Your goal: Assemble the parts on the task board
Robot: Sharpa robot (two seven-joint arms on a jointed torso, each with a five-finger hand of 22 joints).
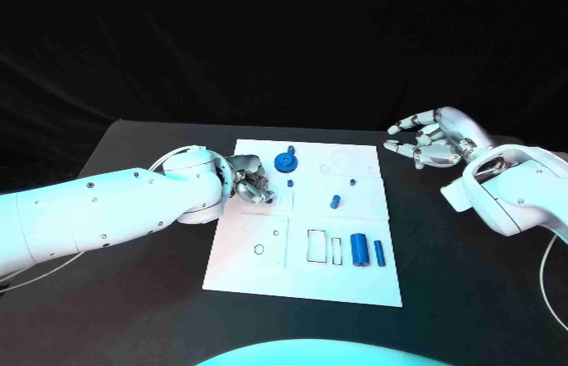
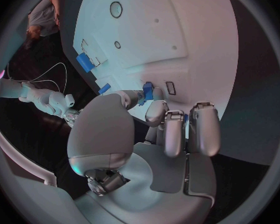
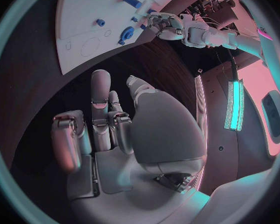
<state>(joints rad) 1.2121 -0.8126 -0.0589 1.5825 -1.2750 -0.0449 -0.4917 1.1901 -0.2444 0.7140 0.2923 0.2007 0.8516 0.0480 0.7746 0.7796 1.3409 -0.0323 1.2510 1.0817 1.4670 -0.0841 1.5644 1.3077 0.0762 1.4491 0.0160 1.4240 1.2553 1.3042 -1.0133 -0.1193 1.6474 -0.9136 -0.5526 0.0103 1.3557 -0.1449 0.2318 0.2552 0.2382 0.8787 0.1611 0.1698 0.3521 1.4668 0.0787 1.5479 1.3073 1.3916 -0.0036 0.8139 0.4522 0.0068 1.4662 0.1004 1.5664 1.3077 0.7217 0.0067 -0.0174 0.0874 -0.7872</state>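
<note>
While left hand (image 1: 246,181) looks merely curled over board (image 1: 237,267) from head, pinches blue part (image 2: 147,91) in wrist view; right hand (image 1: 428,143) spread, empty, off board.

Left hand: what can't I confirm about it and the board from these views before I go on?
- Head view: left hand covers the task board beneath it; curled fingers hide any grip.
- Left wrist view: a small blue part sits at the fingertips; held or merely touched, unclear.
- Right hand: off the board, apparently holding nothing.

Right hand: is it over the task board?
No: the right hand hovers above the black table, off the task board.
</note>
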